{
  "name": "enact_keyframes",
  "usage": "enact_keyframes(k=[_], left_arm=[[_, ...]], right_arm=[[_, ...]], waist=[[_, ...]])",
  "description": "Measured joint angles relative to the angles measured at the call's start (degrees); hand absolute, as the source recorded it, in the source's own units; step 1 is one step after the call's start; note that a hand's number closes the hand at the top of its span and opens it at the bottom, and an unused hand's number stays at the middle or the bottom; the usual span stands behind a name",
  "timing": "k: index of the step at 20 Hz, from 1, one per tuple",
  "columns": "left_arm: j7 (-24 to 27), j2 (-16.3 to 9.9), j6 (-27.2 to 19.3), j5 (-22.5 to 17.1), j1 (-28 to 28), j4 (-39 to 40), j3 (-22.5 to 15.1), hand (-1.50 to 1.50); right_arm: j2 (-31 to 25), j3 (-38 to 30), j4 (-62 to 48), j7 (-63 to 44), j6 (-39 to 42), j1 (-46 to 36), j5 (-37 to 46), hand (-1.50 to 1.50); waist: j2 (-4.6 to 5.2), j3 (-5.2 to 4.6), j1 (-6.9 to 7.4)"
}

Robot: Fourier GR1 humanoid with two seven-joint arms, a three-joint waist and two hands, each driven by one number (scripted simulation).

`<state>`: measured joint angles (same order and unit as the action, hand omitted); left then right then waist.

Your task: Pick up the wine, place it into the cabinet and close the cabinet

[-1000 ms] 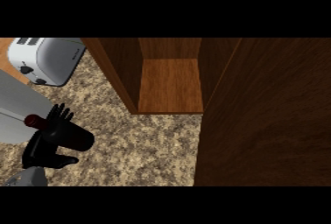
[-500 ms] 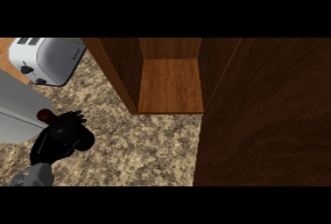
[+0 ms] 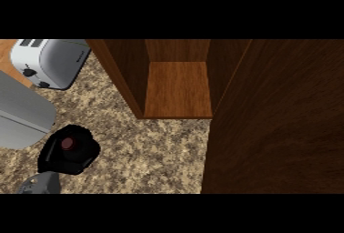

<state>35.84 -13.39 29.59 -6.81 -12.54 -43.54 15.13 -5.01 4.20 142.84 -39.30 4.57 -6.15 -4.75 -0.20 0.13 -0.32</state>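
The wine bottle (image 3: 68, 144) shows only as a dark red cap seen from above, at the lower left over the speckled counter. My left hand (image 3: 67, 157) is curled round it and hides the rest of the bottle. Its grey forearm (image 3: 39, 184) comes in from the lower edge. The wooden cabinet (image 3: 178, 88) stands open at the top middle, up and to the right of the hand, with a bare shelf inside. Its dark door (image 3: 282, 118) is swung out and fills the right side. A grey object shows, at the left edge.
A white toaster (image 3: 50, 61) sits on the counter at the top left, beside the cabinet's left wall (image 3: 121, 75). Speckled granite counter (image 3: 154, 154) stretches between the hand and the open door.
The left hand's fingers have curled round the wine bottle, and the bottle now points its cap up at the view. Hand and bottle have shifted slightly right.
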Motion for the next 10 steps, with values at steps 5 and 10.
enact_keyframes(k=[5, 10], left_arm=[[0.6, 2.5, -6.4, 0.9, 3.8, -6.5, -0.5, 1.50], [3.2, 4.9, -11.0, 2.2, 6.3, -11.5, -1.5, 1.50]], right_arm=[[0.5, 0.1, -0.2, 0.0, -0.2, -0.5, 0.0, -1.50], [0.3, -0.9, -0.2, 0.9, 1.0, 0.7, -0.2, -1.50]], waist=[[-0.01, -0.04, 0.29], [0.02, -0.06, 0.24]])
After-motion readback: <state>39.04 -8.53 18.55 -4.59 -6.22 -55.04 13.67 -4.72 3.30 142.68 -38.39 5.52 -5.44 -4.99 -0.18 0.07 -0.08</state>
